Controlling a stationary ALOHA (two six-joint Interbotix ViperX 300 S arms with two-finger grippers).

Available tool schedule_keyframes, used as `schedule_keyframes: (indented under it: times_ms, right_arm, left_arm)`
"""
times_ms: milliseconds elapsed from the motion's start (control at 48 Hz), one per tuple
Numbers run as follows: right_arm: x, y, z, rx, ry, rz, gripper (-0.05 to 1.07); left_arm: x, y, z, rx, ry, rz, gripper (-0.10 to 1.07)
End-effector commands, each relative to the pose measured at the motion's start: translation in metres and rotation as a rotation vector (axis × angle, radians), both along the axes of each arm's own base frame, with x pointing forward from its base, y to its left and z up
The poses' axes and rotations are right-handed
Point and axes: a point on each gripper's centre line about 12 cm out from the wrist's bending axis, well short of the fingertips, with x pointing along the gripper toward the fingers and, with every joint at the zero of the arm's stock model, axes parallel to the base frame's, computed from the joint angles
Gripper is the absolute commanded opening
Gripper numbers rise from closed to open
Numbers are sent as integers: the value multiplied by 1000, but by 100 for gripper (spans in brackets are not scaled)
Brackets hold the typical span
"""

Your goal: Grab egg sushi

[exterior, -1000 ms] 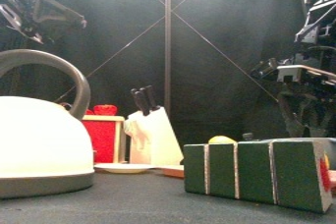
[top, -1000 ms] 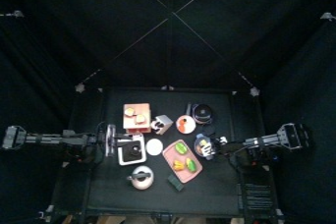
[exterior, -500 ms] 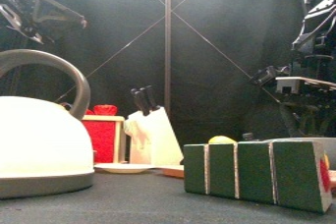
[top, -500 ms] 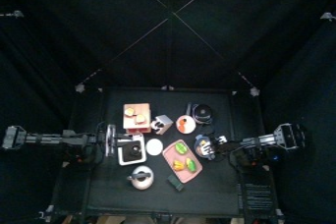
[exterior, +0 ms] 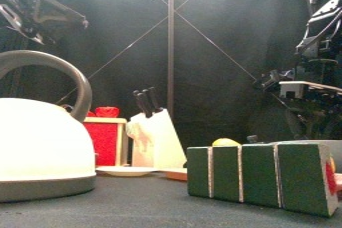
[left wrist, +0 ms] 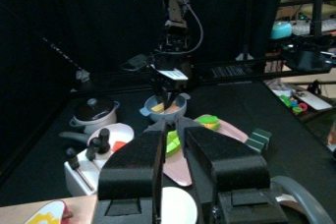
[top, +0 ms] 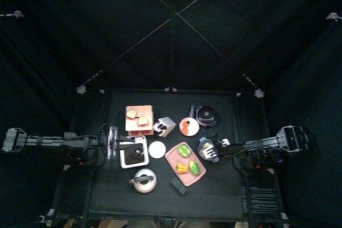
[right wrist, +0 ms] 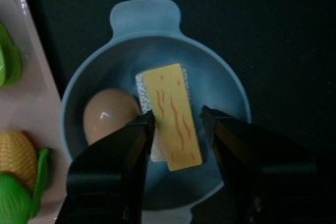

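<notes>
With its jaws spread wide over the blue bowl point(right wrist: 155, 125), the right gripper point(right wrist: 178, 144) straddles the egg sushi point(right wrist: 174, 116) lying there beside an egg point(right wrist: 110, 116). This looks like the approach step; next it should descend and close on the sushi. Meanwhile the left gripper point(left wrist: 182, 155), jaws narrow, rests at the table's left.

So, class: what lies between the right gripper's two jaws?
In the right wrist view, the egg sushi lies between the open jaws of the right gripper, inside the blue bowl.
</notes>
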Motion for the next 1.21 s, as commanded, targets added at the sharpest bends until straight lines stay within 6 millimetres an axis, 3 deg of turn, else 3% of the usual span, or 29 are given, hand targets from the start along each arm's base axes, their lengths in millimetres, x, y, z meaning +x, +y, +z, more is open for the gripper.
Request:
schedule_keyframes:
  times_ms: [0, 167, 479, 771, 1188]
  right_arm:
    - [3, -2, 4, -2, -15, -4, 79]
    - [3, -2, 3, -2, -14, -5, 76]
    - [8, -2, 13, -6, -42, -6, 61]
    - [7, -5, 44, -38, -103, -21, 61]
    - [4, -6, 45, -52, -116, -4, 60]
  left_arm:
    - [1, 0, 6, 1, -20, 1, 60]
    - [1, 0, 6, 1, -21, 0, 60]
    - [2, 0, 7, 3, -21, 0, 60]
    - [1, 0, 6, 3, -21, 0, 60]
    - [1, 0, 6, 1, -20, 1, 60]
